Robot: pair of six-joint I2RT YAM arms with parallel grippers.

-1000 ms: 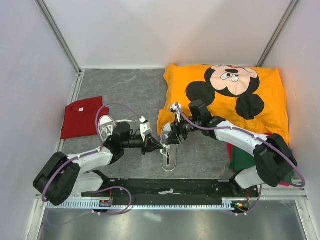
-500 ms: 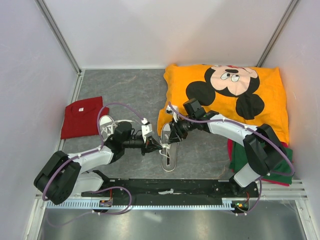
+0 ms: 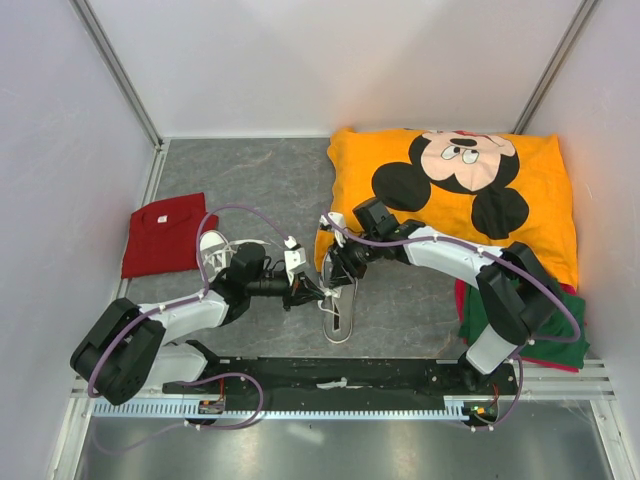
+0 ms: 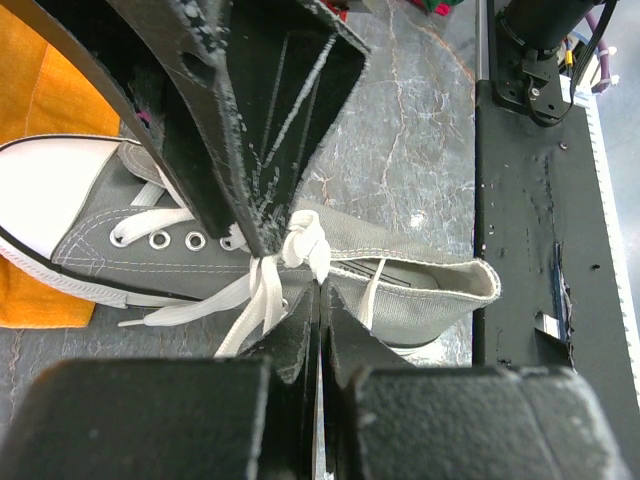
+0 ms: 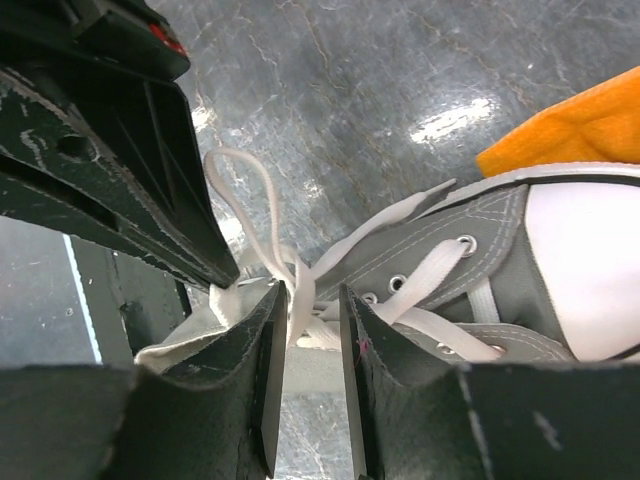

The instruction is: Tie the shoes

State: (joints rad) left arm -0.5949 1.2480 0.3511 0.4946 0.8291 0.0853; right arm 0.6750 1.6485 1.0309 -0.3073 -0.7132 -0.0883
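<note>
At the right shoe: right gripper just narrowed around lace, grip unconfirmed; left gripper clamps lace. Likely tightening next.

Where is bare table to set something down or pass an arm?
Free: the table behind the red shirt, left of the pillow; a smaller strip between the middle shoe and the green cloth. Crowded: mid-table, where the left fingers and right fingers meet at the laces.
</note>
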